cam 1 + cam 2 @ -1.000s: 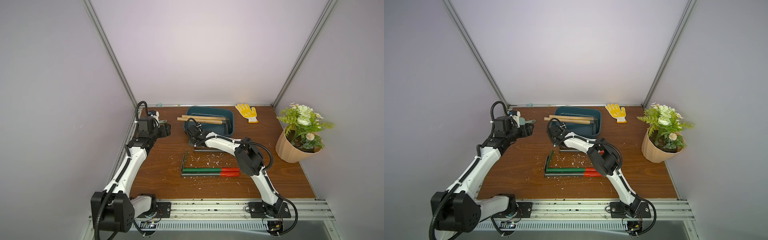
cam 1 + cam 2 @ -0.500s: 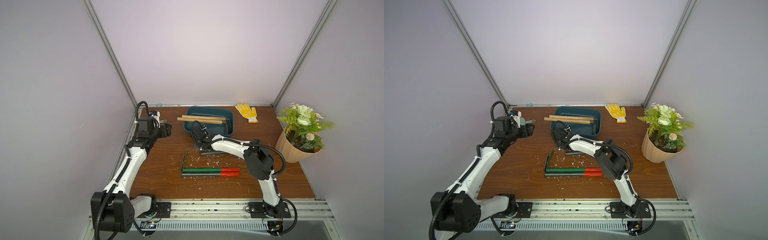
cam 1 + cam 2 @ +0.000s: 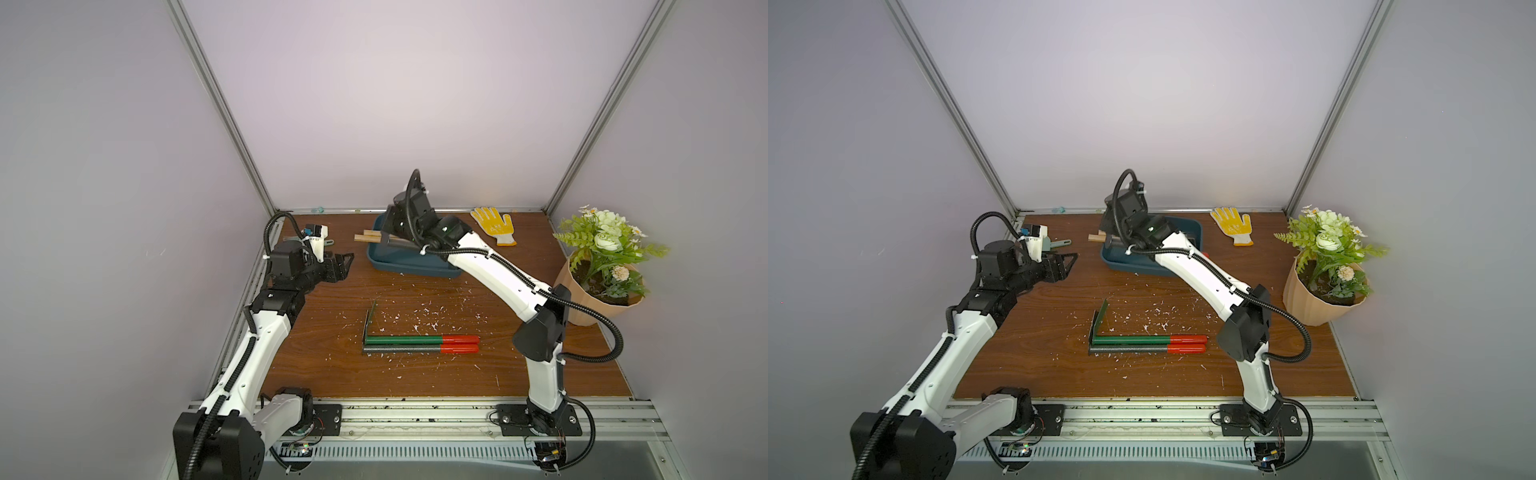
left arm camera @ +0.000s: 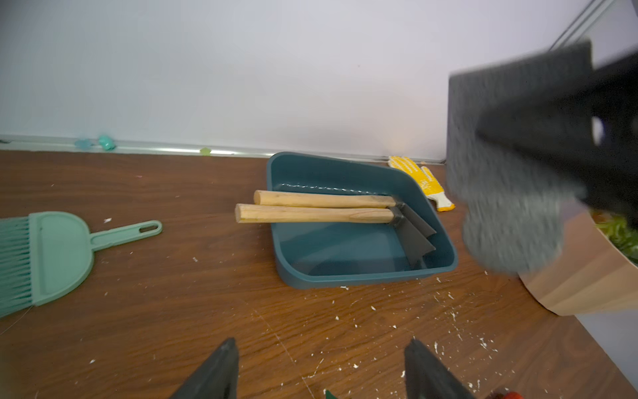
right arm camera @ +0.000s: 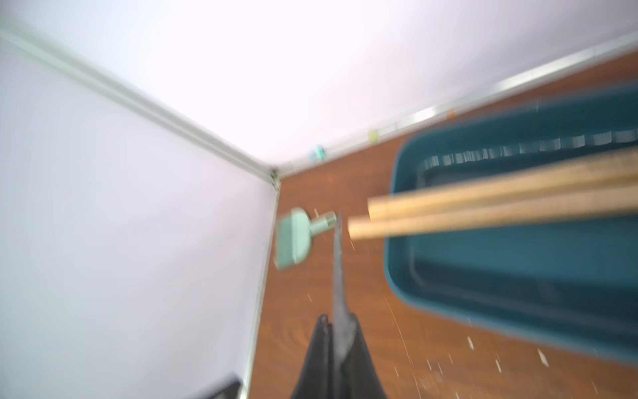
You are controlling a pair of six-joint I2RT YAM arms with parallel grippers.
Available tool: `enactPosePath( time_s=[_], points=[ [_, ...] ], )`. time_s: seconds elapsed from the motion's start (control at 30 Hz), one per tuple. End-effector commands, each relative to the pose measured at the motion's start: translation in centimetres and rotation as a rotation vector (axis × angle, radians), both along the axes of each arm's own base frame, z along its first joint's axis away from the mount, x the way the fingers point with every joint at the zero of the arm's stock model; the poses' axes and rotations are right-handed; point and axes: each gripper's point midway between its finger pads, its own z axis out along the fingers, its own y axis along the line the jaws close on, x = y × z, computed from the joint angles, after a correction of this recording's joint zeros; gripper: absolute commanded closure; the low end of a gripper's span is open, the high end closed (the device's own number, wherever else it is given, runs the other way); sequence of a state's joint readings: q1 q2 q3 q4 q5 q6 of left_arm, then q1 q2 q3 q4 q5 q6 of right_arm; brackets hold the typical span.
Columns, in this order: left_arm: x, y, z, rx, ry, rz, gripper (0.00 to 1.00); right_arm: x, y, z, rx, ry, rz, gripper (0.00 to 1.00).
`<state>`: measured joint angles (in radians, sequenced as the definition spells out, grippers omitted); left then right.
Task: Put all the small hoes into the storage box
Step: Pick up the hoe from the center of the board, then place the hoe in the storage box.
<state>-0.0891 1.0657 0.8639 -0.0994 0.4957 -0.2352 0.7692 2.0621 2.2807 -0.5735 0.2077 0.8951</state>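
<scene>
R end effector [image 5: 340, 324] pressed together on the thin dark blade of the small hoe [image 4: 497, 145]. We see the blade edge-on in the R wrist view, broad & blurred in the L wrist view. In both top views this arm reaches over the storage box [image 3: 409, 269]. The hoe is held in the air at the box's end where two wooden handles stick out past the rim, i.e. not inside the box yet.

Inside the box lie two wooden-handled tools [image 4: 317, 209], side by side, w/ dark blades at the end away from the held hoe.

L end effector [image 4: 321, 342] spread, nothing between its fingers. It hovers over the worktop [image 3: 324, 353], well apart from the box. A green hand brush [image 4: 48, 255] lies farther from the box on that same side.

Near the box's front we note white flakes [image 3: 419, 316], then two red-gripped tools [image 3: 419, 345] lying side by side. A yellow glove [image 3: 494, 226] lies near the box's other end, w/ a potted plant [image 3: 598, 266] farther off.
</scene>
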Motion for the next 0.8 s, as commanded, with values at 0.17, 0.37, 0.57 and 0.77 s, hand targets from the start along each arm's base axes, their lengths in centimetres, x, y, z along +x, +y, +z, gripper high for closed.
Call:
enactPosePath(
  time_s=[0.17,0.37,0.57,0.77],
  points=[
    [-1.2,-3.2,4.1,-0.062,-0.209,-0.142,0.24,3.2,0.0,7.2,0.234,-0.091,0.045,1.0],
    [-0.3,-4.8,5.6,-0.094,-0.296,-0.157,0.24,2.1,1.4,8.9,0.362,-0.073,0.12,1.0],
    [1.0,-7.5,6.0,-0.119,-0.349,-0.182,0.24,1.1,1.7,11.4,0.455,-0.089,0.163,1.0],
    [2.3,-8.0,6.4,-0.131,-0.401,-0.125,0.24,-0.1,2.2,12.9,0.499,-0.093,0.197,1.0]
  ],
)
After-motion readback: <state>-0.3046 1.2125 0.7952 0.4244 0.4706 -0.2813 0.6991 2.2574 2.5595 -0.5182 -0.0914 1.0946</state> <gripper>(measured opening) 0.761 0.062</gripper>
